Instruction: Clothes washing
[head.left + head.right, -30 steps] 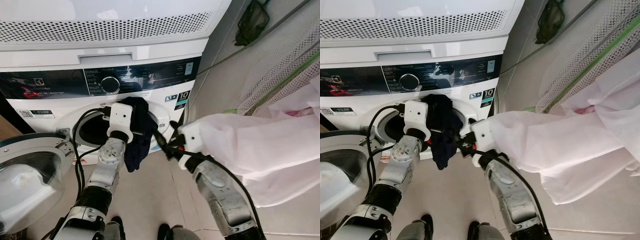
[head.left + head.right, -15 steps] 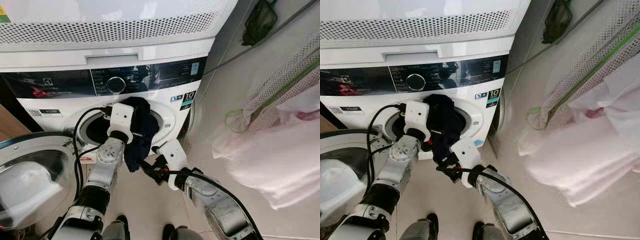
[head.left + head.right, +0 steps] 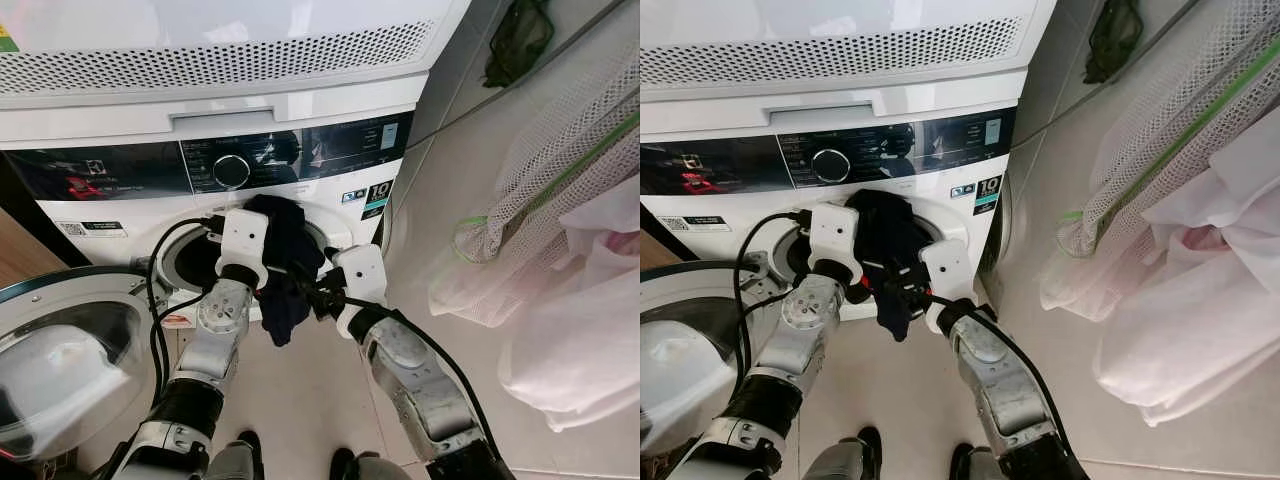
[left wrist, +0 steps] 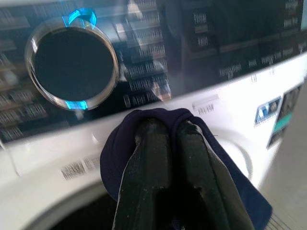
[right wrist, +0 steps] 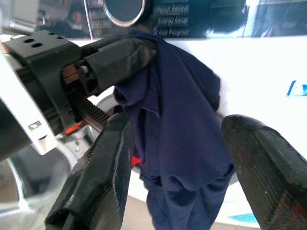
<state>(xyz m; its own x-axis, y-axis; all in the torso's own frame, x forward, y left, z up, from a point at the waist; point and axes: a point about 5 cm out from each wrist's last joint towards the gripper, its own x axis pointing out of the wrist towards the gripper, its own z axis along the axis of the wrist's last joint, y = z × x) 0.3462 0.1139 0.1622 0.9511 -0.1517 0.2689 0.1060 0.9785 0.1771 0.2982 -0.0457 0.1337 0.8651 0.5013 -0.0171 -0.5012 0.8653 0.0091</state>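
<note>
The left gripper (image 4: 165,139) pinches 1 dark garment (image 3: 285,260) at the washer (image 3: 330,150) opening, the right gripper (image 5: 177,167) gapes around it; loading looks barely begun.

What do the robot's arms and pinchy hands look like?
Both arms are shiny silver metal with black joints and looping black cables. Each wrist ends in a white boxy block. The left gripper and right gripper each have two long, thick black fingers. A small orange mark sits on the left one's black mount.
</note>
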